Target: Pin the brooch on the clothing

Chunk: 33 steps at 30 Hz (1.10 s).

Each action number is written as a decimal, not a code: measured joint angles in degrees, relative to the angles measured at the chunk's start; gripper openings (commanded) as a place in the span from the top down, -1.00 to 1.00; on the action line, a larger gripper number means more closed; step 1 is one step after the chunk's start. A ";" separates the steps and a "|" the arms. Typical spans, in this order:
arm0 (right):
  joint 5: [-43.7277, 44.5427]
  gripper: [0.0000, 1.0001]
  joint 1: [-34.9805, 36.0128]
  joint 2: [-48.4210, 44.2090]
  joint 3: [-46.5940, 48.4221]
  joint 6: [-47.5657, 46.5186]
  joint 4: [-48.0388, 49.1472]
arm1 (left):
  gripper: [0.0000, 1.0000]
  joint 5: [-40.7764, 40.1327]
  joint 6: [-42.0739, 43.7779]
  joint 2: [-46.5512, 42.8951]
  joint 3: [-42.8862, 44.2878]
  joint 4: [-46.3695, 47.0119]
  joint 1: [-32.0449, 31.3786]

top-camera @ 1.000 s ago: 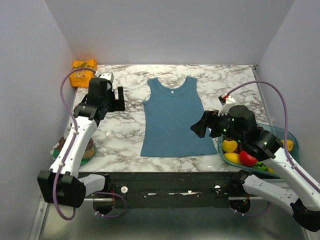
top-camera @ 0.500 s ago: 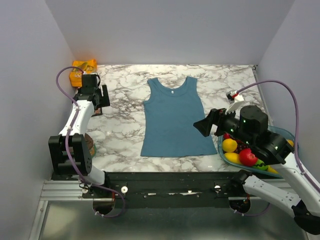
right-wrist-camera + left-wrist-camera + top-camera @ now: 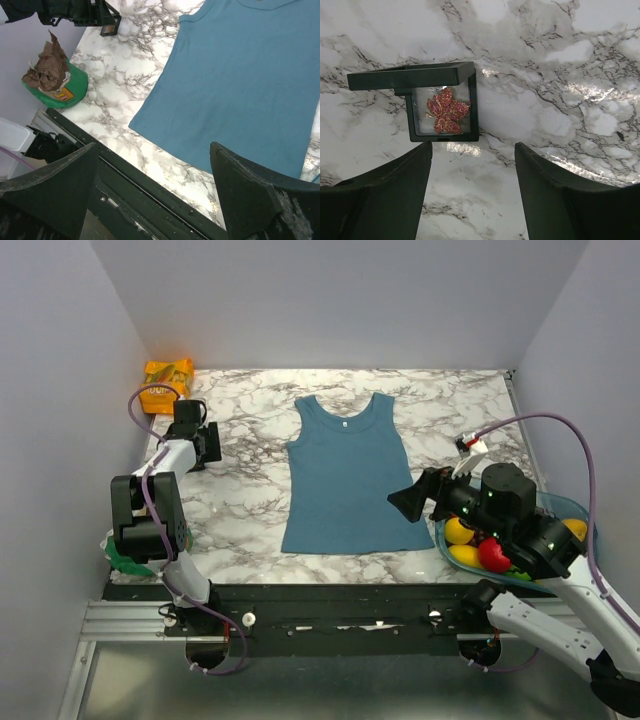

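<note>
The brooch [image 3: 447,111], a tiny red-orange flower-shaped pin, lies inside a small black-framed clear box [image 3: 445,136] whose lid stands open, on the marble at the far left. My left gripper [image 3: 472,150] is open and empty, hovering just short of the box; it also shows in the top view [image 3: 203,440]. The teal tank top [image 3: 345,470] lies flat in the middle of the table, neck toward the back. My right gripper [image 3: 405,500] is open and empty above the top's near right corner [image 3: 245,75].
An orange snack bag [image 3: 167,380] sits in the far left corner. A green bag with a brown crumpled item [image 3: 55,80] is at the near left. A blue bowl [image 3: 580,508] of fruit stands at the near right under the right arm. Walls close in both sides.
The left arm has folded back toward the left wall, and its gripper has shifted left at the far left of the table. The right gripper has moved only slightly.
</note>
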 measured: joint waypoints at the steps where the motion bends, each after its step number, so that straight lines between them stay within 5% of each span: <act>1: 0.00 -0.96 0.00 -0.26 -0.28 0.15 0.02 | -0.53 0.11 0.15 0.24 -0.42 0.48 0.09; 24: 0.00 -0.96 0.00 -0.61 -1.36 3.54 0.55 | -0.34 5.05 -0.07 10.16 3.98 2.80 5.03; 28: 0.00 -0.96 0.00 -0.52 -1.68 4.04 0.59 | 0.08 5.51 -0.33 10.86 4.72 2.69 5.40; 33: -0.09 -0.96 0.00 -0.15 -2.34 4.66 0.72 | 0.24 6.19 -0.61 11.72 5.70 2.40 5.44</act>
